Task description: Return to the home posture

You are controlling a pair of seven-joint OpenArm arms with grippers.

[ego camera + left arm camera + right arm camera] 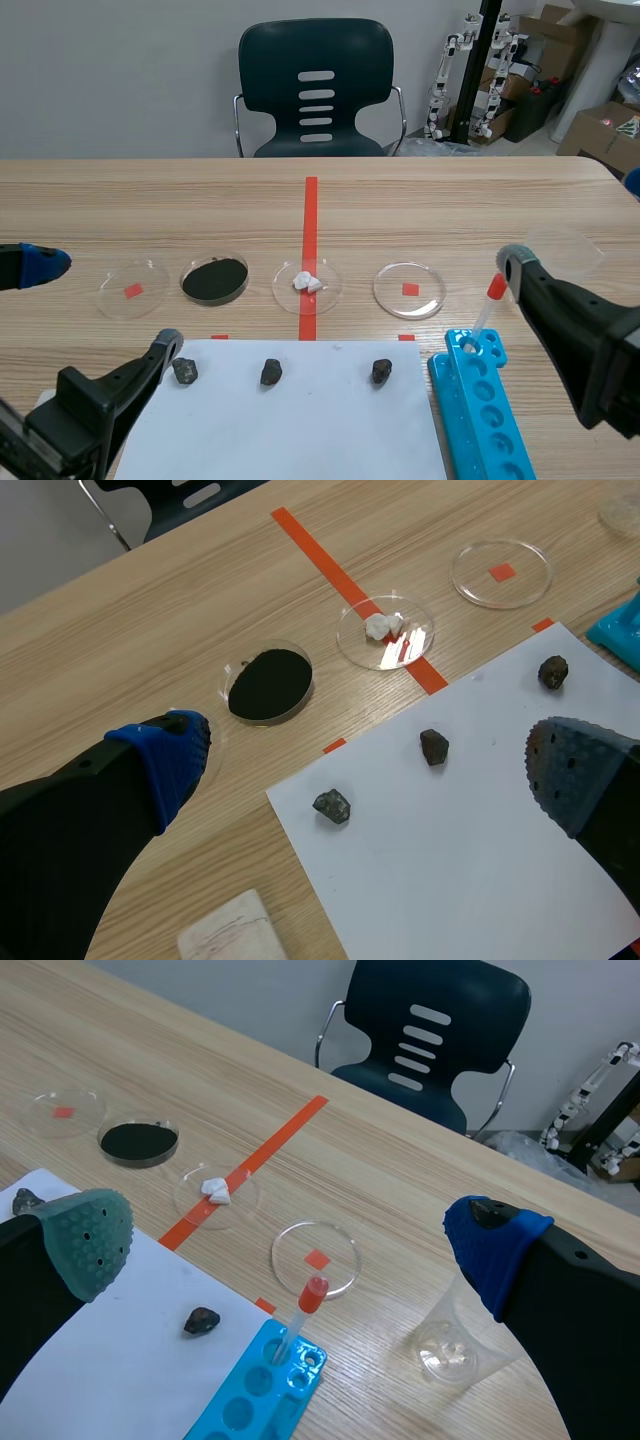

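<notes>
Progress: seems almost done, I judge.
Left gripper (372, 748): spread, empty, at the near left corner of the tabletop (150, 200).
Right gripper (292, 1235): spread, empty, at the near right corner.
Remaining: perhaps only small settling.

Four petri dishes: bare left dish (118, 297), black-powder dish (215, 301), white-lump dish (285, 287), bare right dish (425, 295). Three dark rocks (185, 371) (271, 372) (381, 372) on one white paper sheet (300, 430). One each: blue tube rack (490, 420), red-capped test tube (488, 305), clear beaker (455, 1335), dark chair (316, 90), small white block (225, 935).
</notes>
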